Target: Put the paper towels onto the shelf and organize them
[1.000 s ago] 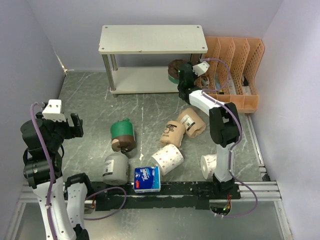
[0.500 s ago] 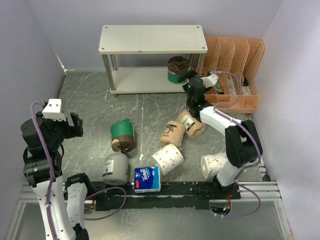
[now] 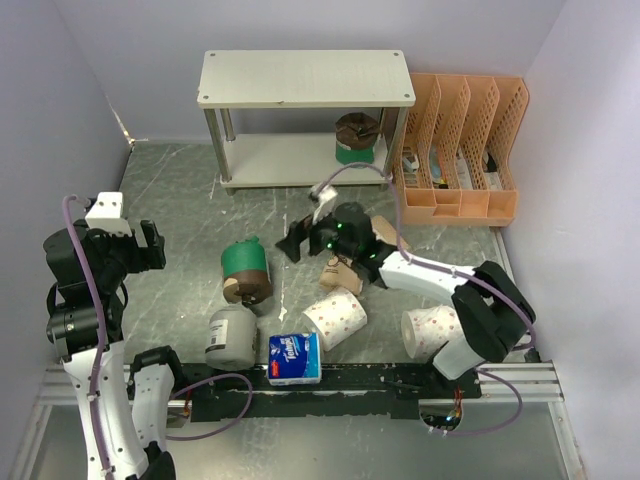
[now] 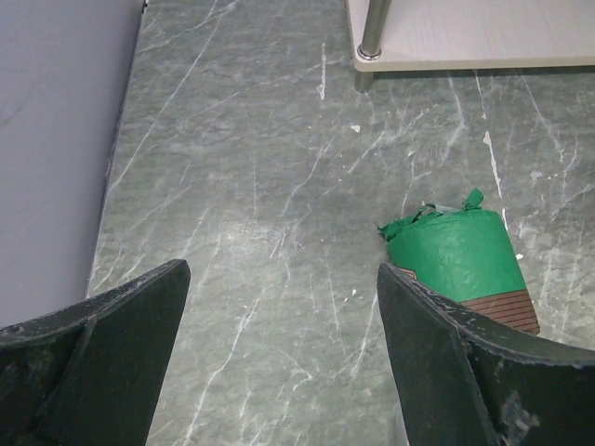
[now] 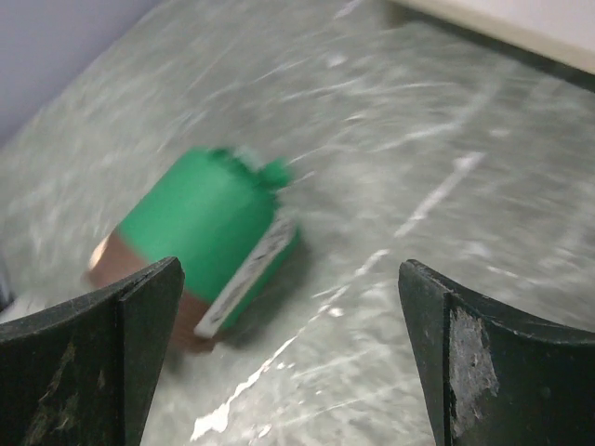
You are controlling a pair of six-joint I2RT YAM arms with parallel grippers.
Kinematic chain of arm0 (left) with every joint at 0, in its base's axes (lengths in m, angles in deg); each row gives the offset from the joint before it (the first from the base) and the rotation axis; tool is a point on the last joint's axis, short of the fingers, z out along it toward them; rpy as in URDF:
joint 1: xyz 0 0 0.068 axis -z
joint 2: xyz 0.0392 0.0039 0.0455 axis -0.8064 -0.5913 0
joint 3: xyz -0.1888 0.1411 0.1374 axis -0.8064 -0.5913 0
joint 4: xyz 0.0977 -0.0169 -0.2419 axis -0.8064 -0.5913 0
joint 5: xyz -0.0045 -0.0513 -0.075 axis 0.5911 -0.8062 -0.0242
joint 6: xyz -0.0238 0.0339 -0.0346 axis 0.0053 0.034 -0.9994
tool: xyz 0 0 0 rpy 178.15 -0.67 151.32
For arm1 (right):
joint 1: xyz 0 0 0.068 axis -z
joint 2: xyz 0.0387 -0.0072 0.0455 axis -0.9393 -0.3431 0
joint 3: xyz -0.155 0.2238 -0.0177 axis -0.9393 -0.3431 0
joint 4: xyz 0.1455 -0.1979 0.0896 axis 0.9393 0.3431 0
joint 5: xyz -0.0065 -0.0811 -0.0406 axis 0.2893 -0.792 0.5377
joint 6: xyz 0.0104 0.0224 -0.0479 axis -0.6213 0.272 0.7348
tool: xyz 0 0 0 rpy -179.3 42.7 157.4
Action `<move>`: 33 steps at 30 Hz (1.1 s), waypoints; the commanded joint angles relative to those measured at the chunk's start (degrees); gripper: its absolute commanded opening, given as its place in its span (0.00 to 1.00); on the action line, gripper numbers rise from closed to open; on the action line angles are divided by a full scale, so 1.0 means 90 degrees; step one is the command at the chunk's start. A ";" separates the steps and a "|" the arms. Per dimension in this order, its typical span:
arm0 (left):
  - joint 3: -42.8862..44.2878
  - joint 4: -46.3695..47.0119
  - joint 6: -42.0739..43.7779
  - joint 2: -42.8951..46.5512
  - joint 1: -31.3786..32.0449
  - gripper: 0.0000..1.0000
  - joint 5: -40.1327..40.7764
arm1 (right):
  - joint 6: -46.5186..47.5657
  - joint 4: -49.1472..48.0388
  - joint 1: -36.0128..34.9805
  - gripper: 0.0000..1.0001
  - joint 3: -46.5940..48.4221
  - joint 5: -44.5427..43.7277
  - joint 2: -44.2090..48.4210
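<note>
The off-white shelf (image 3: 305,78) stands at the back; one brown-and-green roll (image 3: 355,137) stands on its lower board. On the floor lie a second brown-and-green roll (image 3: 245,270), a grey roll (image 3: 232,337), a blue-and-white pack (image 3: 295,358), a white dotted roll (image 3: 335,317), a tan kraft roll (image 3: 345,270), another tan one (image 3: 392,238) partly under the right arm, and a white roll (image 3: 432,330). My right gripper (image 3: 298,238) is open and empty, right of the green roll (image 5: 200,242). My left gripper (image 3: 150,250) is open and empty, left of that roll (image 4: 460,255).
The orange perforated file organizer (image 3: 460,150) stands right of the shelf. A shelf leg (image 4: 370,51) and lower board (image 4: 465,32) show in the left wrist view. Grey walls close in on the left and right. A black rail (image 3: 380,380) runs along the near edge.
My right gripper has left the brown-and-green roll on the lower shelf board and swung left and toward the near edge, to well above the floor beside the green roll. The left arm has barely moved.
</note>
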 commanded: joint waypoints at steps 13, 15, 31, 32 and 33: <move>-0.0036 0.0182 -0.0116 0.0206 -0.0070 0.93 0.0202 | 0.2430 0.0779 -0.1735 0.96 0.0909 0.0592 -0.0929; -0.0036 0.0187 -0.0116 0.0226 -0.0075 0.94 0.0195 | 0.2532 0.0834 -0.1919 0.96 0.0935 0.0267 -0.1068; -0.0036 0.0184 -0.0106 0.0233 -0.0075 0.94 0.0169 | 0.2806 0.1251 -0.2301 0.85 0.1636 -0.0752 -0.1837; -0.0036 0.0184 -0.0106 0.0236 -0.0082 0.94 0.0175 | 0.2822 0.1283 -0.2315 0.84 0.1704 -0.0823 -0.1908; -0.0036 0.0187 -0.0106 0.0238 -0.0076 0.94 0.0175 | 0.2840 0.1305 -0.2334 0.83 0.1750 -0.0889 -0.1971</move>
